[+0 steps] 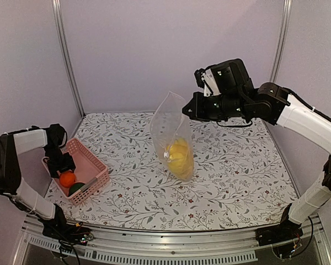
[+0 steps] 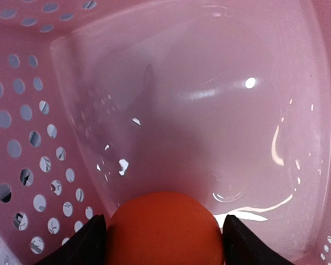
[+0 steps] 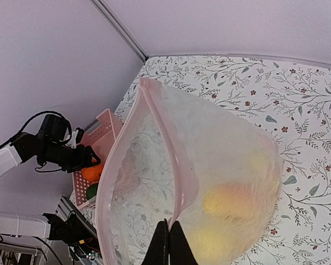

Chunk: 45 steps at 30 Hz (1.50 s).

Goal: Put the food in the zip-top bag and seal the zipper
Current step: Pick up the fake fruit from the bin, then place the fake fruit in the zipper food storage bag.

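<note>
Clear plastic zip-top bag [image 1: 168, 118]: thin film, crinkled, shiny.
Round orange toy fruit [image 2: 164, 229]: smooth, soft satin sheen.
Pink perforated plastic basket [image 2: 237, 127]: glossy, hard, smooth.
Floral-printed table cover [image 1: 231, 165]: matt.
Silver front rail [image 1: 171, 232]: brushed metal.

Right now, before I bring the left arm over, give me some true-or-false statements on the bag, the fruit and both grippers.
1. The right gripper pinches the zip-top bag at its mouth edge. True.
2. The bag is empty. False: yellow fruits lie at its bottom.
3. The left gripper has a finger on each side of the orange in the pink basket. True.
4. The dark green piece is bagged. False: it lies in the basket beside the orange.
5. The zipper is sealed. False: the mouth gapes open.
</note>
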Tool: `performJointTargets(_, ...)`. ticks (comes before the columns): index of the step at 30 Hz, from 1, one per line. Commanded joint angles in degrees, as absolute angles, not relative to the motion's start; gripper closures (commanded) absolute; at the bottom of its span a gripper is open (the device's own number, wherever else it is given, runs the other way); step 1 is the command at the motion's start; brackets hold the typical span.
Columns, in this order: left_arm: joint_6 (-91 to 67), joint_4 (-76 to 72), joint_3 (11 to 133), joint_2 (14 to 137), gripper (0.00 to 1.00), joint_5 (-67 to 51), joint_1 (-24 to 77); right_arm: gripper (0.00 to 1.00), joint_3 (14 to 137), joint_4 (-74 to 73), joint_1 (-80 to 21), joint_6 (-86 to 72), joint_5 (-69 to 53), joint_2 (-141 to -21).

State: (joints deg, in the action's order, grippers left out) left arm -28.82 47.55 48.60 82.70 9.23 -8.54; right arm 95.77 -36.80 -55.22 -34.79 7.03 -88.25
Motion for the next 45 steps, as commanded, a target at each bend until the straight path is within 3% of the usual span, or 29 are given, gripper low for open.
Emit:
performJointTargets(1, -29.1, 48.7, 49.8, 83.6, 0.34, 9.7, -7.7, 1.0, 95.1, -35.2, -55.4, -34.2, 8.4, -86.0)
performJointTargets(9, -28.9, 48.0, 49.7, 81.2, 0.39, 8.6, -7.6, 1.0, 95.0, -35.2, -55.4, -34.3, 8.3, -86.2)
performJointTargets(24, -27.4, 53.0, 59.8, 62.6, 0.44, -2.4, -0.5, 1.0, 97.1, -35.3, -55.4, -34.6, 6.5, -88.5)
performJointTargets(36, -37.6, 42.0, 69.4, 57.6, 0.43, -8.2, 24.6, 1.0, 97.9, -35.6, -55.5, -35.5, 4.7, -90.5)
performJointTargets(45, -37.4, 31.8, 82.3, 68.2, 0.43, -5.9, 45.0, 1.0, 100.2, -36.6, -56.4, -35.7, 4.9, -92.2)
